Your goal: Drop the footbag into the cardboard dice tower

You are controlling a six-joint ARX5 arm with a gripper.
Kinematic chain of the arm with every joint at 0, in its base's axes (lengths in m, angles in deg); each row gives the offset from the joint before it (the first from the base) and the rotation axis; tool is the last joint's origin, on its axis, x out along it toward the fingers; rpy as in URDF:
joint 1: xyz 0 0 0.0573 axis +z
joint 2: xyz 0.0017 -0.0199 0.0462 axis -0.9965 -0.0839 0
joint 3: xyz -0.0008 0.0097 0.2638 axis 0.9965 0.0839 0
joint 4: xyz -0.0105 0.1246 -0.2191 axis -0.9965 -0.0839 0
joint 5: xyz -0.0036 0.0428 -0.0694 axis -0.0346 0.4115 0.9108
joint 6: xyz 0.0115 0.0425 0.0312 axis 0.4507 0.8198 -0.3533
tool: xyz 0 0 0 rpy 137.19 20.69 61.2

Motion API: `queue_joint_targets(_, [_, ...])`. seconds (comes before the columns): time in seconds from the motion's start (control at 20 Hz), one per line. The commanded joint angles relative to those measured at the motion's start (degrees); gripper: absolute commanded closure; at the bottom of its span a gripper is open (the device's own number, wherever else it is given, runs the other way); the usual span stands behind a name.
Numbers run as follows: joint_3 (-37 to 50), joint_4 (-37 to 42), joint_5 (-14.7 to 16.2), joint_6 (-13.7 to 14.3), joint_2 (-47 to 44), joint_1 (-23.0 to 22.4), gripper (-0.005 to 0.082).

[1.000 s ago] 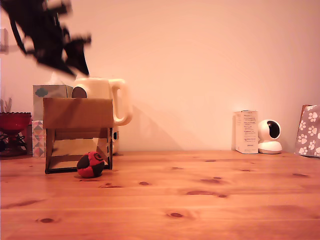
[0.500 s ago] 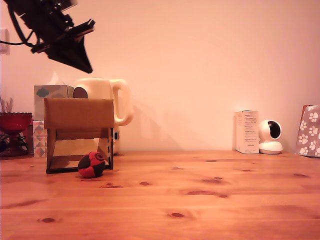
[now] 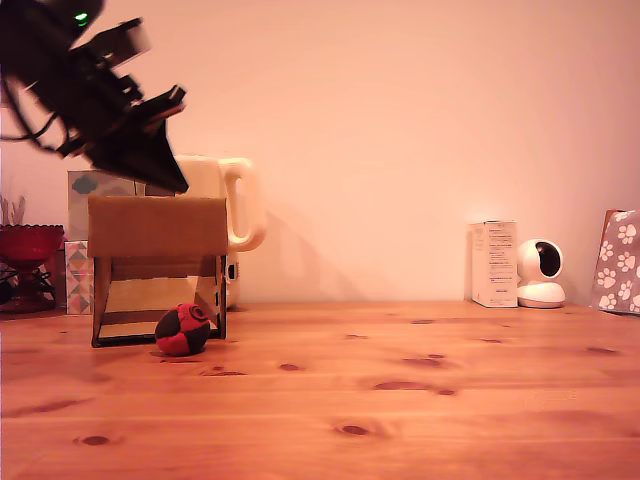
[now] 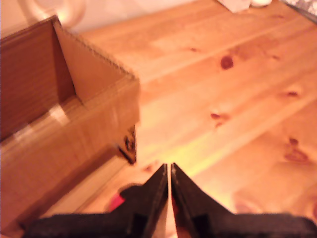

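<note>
Closed and empty, the gripper point(image 4: 170, 171) hangs above the cardboard dice tower point(image 3: 158, 226), fingertips pressed together. On the table point(image 3: 420, 400), the footbag point(image 3: 182, 329) sits at the tower's cut-out mouth — apparently the drop is done, leaving nothing obvious to do.

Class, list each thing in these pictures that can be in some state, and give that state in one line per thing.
Footbag: on the table at the mouth of the tower's cut-out, not held.
Dice tower: upright, top open, nothing visible inside its upper part.
Gripper: jaws closed, holding nothing, above the tower.
Jug: upright behind the tower.
Small camera: upright by the white box.
</note>
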Motion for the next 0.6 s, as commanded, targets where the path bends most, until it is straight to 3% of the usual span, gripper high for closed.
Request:
queue_joint_targets(0.0, [4.81,5.35,0.02,-0.98,3.67,-0.48,0.0788])
queue_joint_targets(0.25, [20.04,18.27,0.00,-2.82,9.25,-0.46,0.0788])
queue_joint_targets(0.55, [31.43,25.05,-0.42,-5.75,12.70,-0.46,0.0788])
